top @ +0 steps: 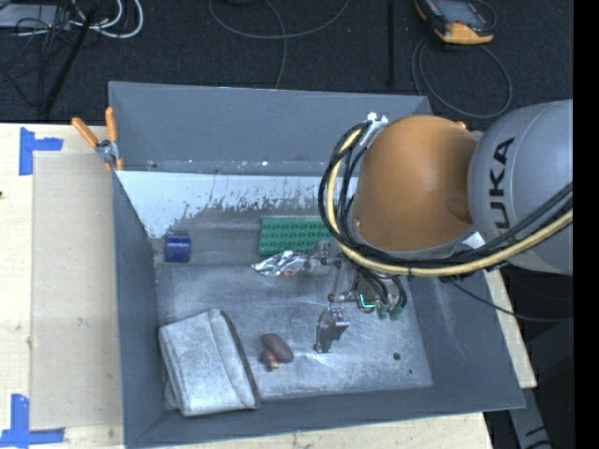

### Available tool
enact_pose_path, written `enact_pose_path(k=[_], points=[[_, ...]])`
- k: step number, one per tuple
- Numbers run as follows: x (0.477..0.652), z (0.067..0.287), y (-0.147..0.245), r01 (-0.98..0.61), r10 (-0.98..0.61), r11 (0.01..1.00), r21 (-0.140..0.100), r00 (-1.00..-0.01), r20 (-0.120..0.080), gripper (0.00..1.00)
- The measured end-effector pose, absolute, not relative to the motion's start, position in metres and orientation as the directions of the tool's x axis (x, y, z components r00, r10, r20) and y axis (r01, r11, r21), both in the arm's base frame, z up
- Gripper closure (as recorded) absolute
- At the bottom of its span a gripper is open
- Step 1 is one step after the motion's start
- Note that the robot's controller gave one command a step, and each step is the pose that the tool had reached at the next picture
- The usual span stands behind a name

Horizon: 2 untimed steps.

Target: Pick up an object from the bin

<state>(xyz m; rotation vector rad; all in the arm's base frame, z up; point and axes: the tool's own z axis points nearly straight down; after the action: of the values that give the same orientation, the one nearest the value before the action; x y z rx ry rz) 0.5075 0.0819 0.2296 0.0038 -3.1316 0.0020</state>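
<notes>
My gripper [327, 333] hangs low over the bin floor, right of the middle, beneath the orange wrist cover. A small brown rounded lump [275, 349] lies on the floor just to its left, a short gap away and apart from it. Behind the gripper, toward the back wall, sits a crumpled piece of silver foil [281, 266]. Nothing shows in the gripper.
A green ridged block [294, 236] lies at the back wall beside a clear bottle with a blue cap [177, 248] on its side. A folded grey cloth [204, 361] fills the front left corner. The arm covers the bin's right side.
</notes>
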Motion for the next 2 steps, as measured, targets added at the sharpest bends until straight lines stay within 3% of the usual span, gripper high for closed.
enact_pose_path(k=[1,2], points=[[0.5072,0.0701,0.101,-0.265,-0.265,0.964,0.001,-0.964,-0.003,0.0],[0.5102,0.0744,0.1013,-0.261,-0.261,0.965,0.001,-0.965,-0.013,1.0]])
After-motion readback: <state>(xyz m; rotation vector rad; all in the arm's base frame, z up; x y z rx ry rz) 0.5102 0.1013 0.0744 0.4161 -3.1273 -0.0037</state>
